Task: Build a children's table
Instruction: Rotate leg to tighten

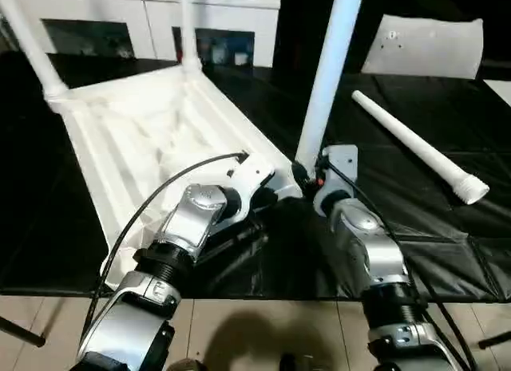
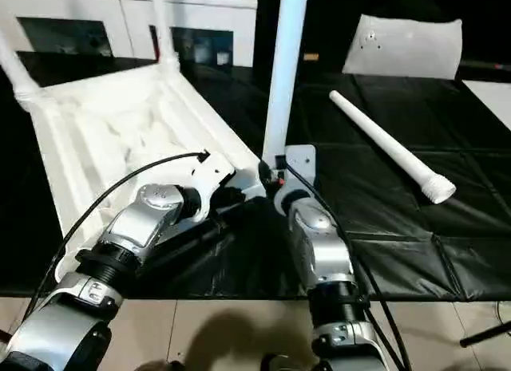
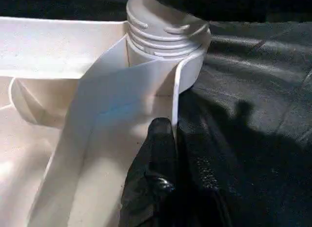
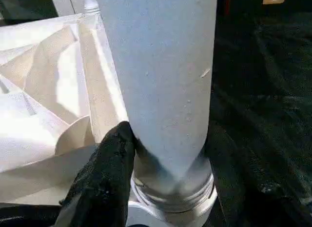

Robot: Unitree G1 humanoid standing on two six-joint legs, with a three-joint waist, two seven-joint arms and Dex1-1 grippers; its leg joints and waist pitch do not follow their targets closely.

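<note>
The white tabletop (image 1: 136, 140) lies upside down on the black mat, ribbed side up. Two legs stand upright in its far corner sockets (image 1: 28, 44) (image 1: 186, 28). A third leg (image 1: 329, 76) stands upright in the near right corner socket (image 3: 165, 36), and my right gripper (image 1: 307, 175) is shut around its base; one black finger (image 4: 105, 178) presses its side. My left gripper (image 3: 173, 134) is shut on the tabletop's thin rim just beside that socket. The fourth leg (image 1: 415, 144) lies loose on the mat to the right.
A white cabinet with glass doors (image 1: 152, 24) runs along the back. A flat white sheet with a small hole (image 1: 423, 44) leans at the back right. The mat's front edge (image 1: 239, 295) meets pale floor just under my forearms.
</note>
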